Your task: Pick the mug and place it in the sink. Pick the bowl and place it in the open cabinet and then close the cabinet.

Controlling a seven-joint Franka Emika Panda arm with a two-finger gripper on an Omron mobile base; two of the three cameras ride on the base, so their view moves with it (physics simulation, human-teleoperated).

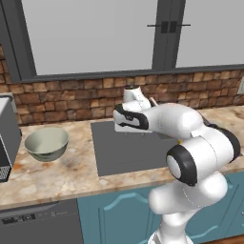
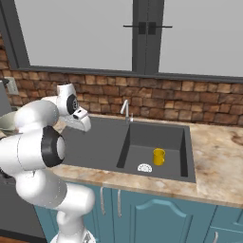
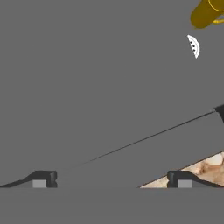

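Claw [image 3: 111, 183] wide open and empty in my hand view: two dark fingertips [image 3: 43, 179] stand well apart above the dark grey sink [image 3: 87, 87], with the yellow mug [image 3: 205, 15] at the top right, beside the white drain [image 3: 194, 46].

From the left base view, my claw [image 1: 127, 129] hangs over the far edge of the grey sink top [image 1: 114, 152]. The bowl [image 1: 46, 143], my next pick I judge, sits on the stone counter [image 1: 62, 174] well to the left of it, upright, wide and round, grey-green outside, cream inside.

From the right base view, the mug [image 2: 158, 157] stands upright in the sink basin [image 2: 156, 142] near the drain [image 2: 144, 167], so that step looks done; my claw [image 2: 81, 124] is to its left.
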